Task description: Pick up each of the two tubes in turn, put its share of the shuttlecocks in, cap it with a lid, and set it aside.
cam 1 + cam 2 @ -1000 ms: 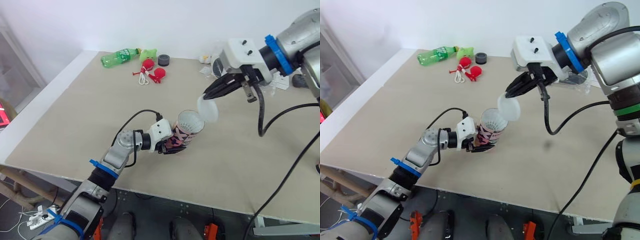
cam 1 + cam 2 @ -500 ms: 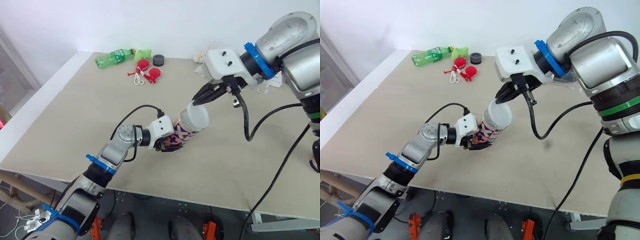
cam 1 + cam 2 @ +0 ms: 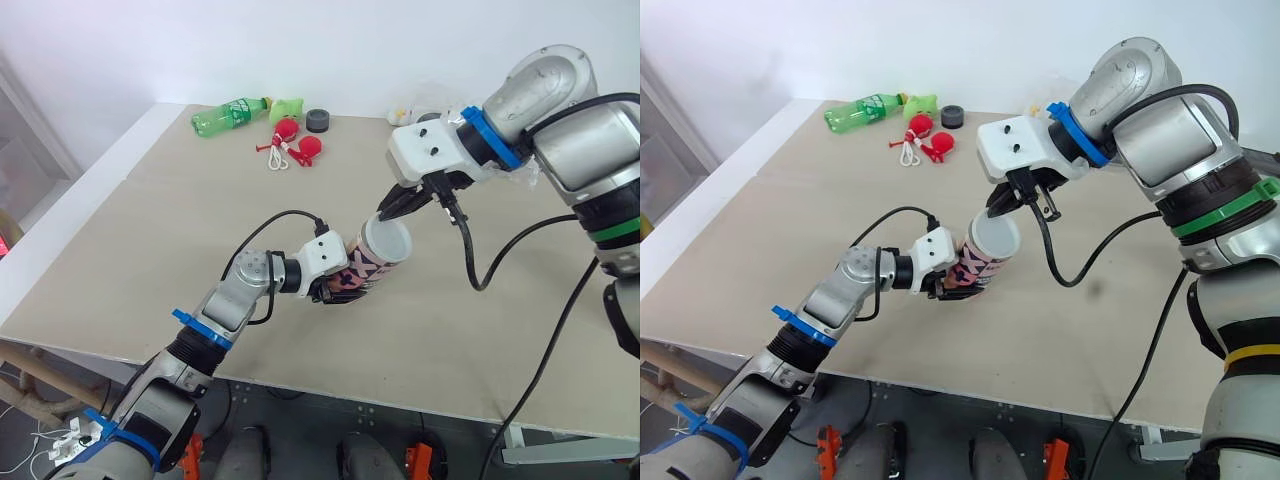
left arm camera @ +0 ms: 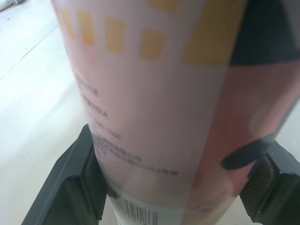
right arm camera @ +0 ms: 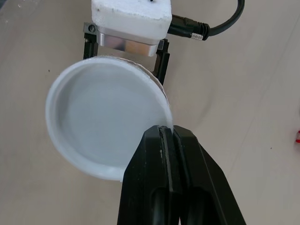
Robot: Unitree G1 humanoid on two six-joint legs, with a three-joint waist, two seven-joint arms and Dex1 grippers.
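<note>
My left gripper (image 3: 338, 292) is shut on a pink, black and yellow patterned tube (image 3: 362, 268), held tilted just above the table. Its label fills the left wrist view (image 4: 154, 108), with black fingers (image 4: 75, 187) on both sides. A translucent white lid (image 3: 389, 240) sits over the tube's open mouth. My right gripper (image 3: 385, 208) is shut on the lid's rim. In the right wrist view the round lid (image 5: 105, 122) hides the tube, and the fingers (image 5: 164, 187) pinch its edge.
At the far side of the table (image 3: 150, 220) lie a green bottle (image 3: 232, 112), a green toy (image 3: 291, 106), red-handled objects (image 3: 295, 147) and a dark ring (image 3: 318, 121). Clear plastic packaging (image 3: 530, 172) lies behind my right arm. The table's left edge is near.
My right gripper carried the lid down and left from beside the tube's mouth onto it, covering the shuttlecocks seen inside earlier. The left gripper kept hold of the tube.
</note>
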